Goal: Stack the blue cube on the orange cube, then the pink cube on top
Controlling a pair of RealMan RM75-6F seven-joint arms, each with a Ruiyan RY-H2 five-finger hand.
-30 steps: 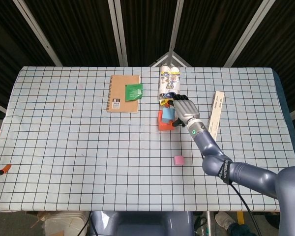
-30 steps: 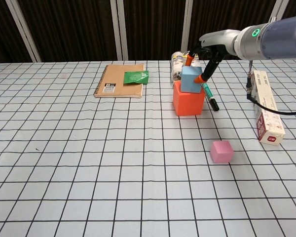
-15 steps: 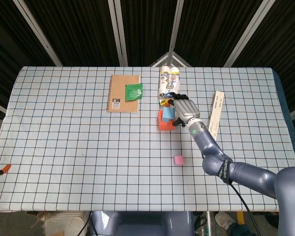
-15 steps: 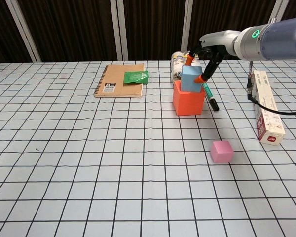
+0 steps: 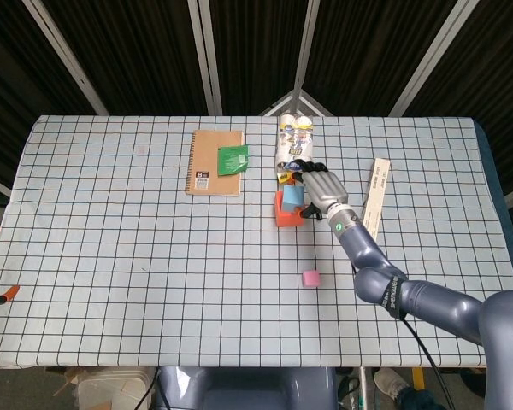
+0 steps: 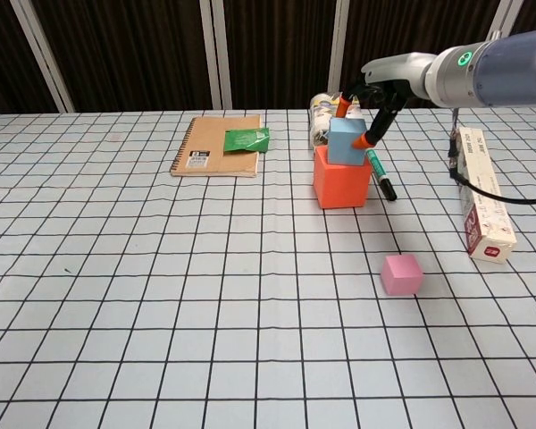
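Observation:
The blue cube [image 6: 344, 143] sits on top of the orange cube [image 6: 341, 183] at the middle right of the table; in the head view the blue cube [image 5: 292, 194] is partly covered by my right hand [image 5: 322, 190]. My right hand [image 6: 373, 96] reaches in from the right, and its orange-tipped fingers [image 6: 362, 143] pinch the blue cube's right side and back edge. The pink cube [image 6: 401, 273] lies alone on the cloth nearer the front, apart from the stack. My left hand is out of sight in the chest view and shows at the far left edge of the head view.
A dark pen [image 6: 381, 177] lies just right of the orange cube. Behind the stack lie some cans [image 6: 320, 116]. A brown notebook [image 6: 216, 146] with a green packet [image 6: 247, 138] lies at the back left. A long carton [image 6: 481, 192] lies at the right.
My right hand has stayed at the blue cube. The blue cube stays on the orange cube, and the pink cube has not moved.

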